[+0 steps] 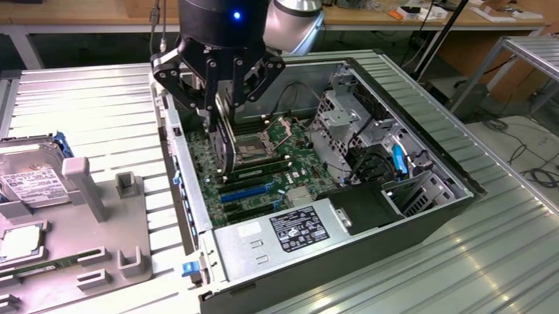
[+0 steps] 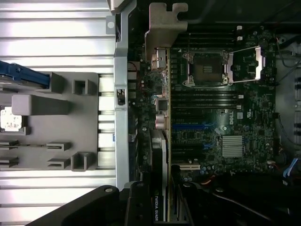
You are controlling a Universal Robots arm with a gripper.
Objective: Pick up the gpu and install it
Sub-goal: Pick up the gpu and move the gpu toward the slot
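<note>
The gpu (image 1: 225,147) is a thin black card seen edge-on, hanging upright inside the open computer case (image 1: 454,170). My gripper (image 1: 218,104) is shut on its top edge. The card's lower end hovers over the green motherboard (image 1: 288,173), near the CPU socket and just above the blue expansion slots (image 1: 247,191). In the wrist view the gpu (image 2: 161,141) runs as a slim dark slab away from my gripper (image 2: 160,207). Its silvery metal bracket (image 2: 160,28) is at the far end, by the case's rear wall.
A grey fixture tray (image 1: 96,216) lies at the exterior view's left, holding a silver hard drive (image 1: 31,183), a processor (image 1: 19,243) and a green memory stick (image 1: 44,267). Inside the case are the power supply (image 1: 288,229), drive cage (image 1: 349,124) and cables (image 1: 397,160).
</note>
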